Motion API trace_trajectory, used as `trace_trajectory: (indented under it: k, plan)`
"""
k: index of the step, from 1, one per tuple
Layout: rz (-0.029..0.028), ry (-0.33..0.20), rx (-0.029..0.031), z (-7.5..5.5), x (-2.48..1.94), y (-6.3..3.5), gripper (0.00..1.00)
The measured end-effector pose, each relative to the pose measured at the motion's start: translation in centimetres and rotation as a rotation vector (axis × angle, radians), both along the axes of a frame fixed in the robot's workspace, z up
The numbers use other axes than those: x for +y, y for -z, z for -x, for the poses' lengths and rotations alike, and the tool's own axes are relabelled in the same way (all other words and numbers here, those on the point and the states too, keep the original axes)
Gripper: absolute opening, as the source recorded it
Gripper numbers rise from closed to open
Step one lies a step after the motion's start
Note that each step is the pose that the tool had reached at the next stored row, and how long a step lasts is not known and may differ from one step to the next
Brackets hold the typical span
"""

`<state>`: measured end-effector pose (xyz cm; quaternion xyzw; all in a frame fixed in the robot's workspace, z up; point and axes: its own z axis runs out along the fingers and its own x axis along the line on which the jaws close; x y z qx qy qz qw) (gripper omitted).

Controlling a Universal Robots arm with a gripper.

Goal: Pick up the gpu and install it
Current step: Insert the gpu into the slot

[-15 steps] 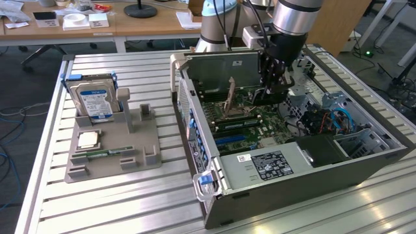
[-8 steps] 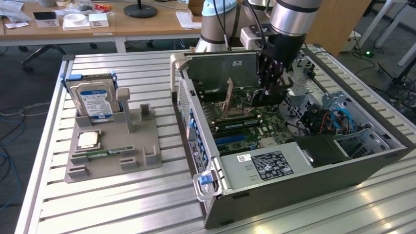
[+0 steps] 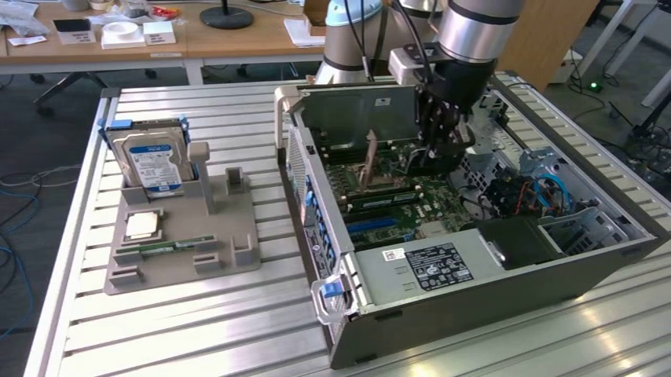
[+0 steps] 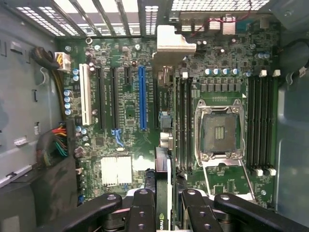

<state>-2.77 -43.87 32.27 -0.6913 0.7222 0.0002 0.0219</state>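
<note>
Already the pick-up part looks done: the gripper [image 4: 166,199] has its fingers [image 4: 144,208] clenched on the gpu [image 4: 163,169], which is seen edge-on in the wrist view with its silver end bracket [image 4: 176,41] at the far end. In the exterior view the gripper [image 3: 438,149] stands down inside the open computer case [image 3: 587,243], over the motherboard [image 4: 125,111]. The card hangs just beside the blue expansion slot [image 4: 142,96], on the slot's CPU-socket side, so seating it appears not yet done.
</note>
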Motion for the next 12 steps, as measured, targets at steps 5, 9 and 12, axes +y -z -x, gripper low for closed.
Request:
trace_trajectory:
  k: [5, 9, 12]
  plan:
    - [0.0, -0.001, -0.0001, 0.2, -0.8, 0.0, 0.26]
    - [-0.0001, -0.002, -0.0003, 0.3, -1.39, 0.0, 0.26]
    - [-0.0001, -0.003, -0.0004, 0.5, -1.75, 0.0, 0.26]
